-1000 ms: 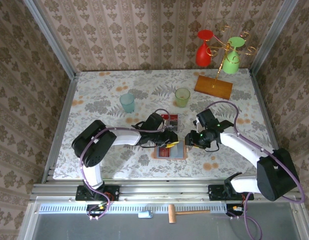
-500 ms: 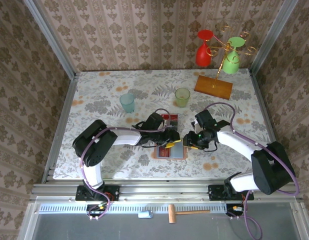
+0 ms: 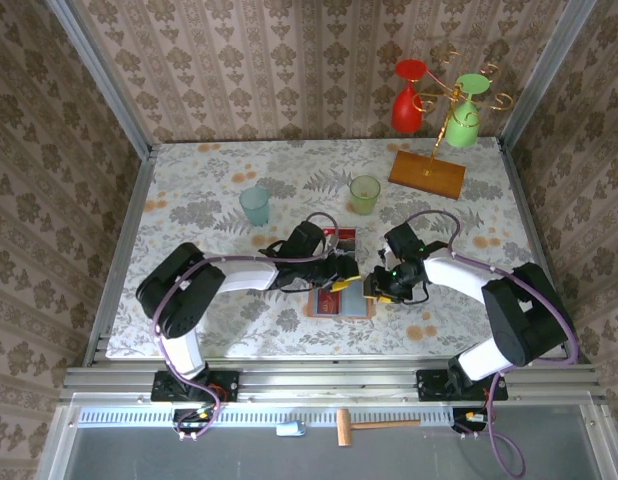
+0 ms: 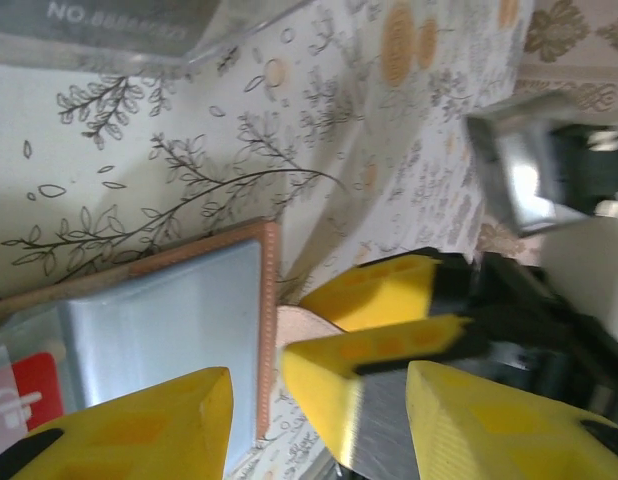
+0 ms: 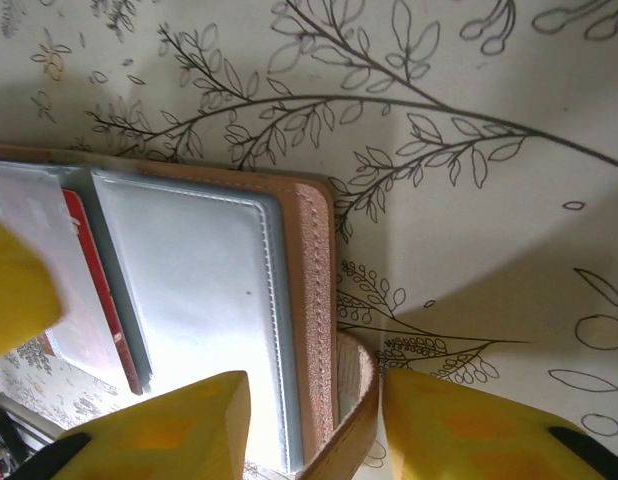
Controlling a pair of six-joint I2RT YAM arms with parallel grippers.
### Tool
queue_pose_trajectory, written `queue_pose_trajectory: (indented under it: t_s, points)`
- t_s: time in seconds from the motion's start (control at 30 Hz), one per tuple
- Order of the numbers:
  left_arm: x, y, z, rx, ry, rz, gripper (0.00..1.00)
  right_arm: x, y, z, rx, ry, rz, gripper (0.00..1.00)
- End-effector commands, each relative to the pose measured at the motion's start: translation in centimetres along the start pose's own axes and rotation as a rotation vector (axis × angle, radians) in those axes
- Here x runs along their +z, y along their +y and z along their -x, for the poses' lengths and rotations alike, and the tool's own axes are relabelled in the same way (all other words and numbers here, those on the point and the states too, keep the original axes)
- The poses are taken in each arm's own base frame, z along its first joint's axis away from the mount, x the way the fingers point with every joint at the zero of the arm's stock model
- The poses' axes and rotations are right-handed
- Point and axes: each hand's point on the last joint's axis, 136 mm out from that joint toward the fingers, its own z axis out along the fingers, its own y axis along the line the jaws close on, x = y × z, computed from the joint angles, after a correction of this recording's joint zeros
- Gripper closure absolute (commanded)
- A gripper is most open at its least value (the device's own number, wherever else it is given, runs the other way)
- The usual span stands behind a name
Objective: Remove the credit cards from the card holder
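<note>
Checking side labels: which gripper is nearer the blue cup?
Left. The left gripper is over the card holder, right of the blue cup; the right gripper is farther right, at the holder's edge.

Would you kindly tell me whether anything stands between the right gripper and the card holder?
Nothing visible does. The right gripper, jaws open, straddles the strap at the edge of the card holder. The left gripper hovers close by at that edge, beside it rather than in the way.
</note>
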Motion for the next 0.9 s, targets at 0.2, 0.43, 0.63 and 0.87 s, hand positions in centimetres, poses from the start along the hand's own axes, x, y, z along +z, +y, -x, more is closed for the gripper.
queue_pose_trajectory:
  t_s: [0.2,0.43,0.63,0.87]
  points:
    - [-3.5,0.6,0.7,0.003,-0.071,0.003,0.51,1.1,-0.1,-0.5,0.038,0.028,0.040,0.72]
    - [-5.8,1.8,1.2,-0.004,-0.112,0.031,0.51,1.8,0.6,-0.2,0.056,0.023,0.088,0.81]
    - [-7.2,3.3,1.1,-0.014,-0.130,0.066,0.51,2.0,2.3,0.5,0.026,0.015,0.170,0.88]
    - [-8.2,6.1,0.9,-0.050,-0.140,0.121,0.52,2.7,3.8,0.7,-0.017,0.053,0.205,0.92]
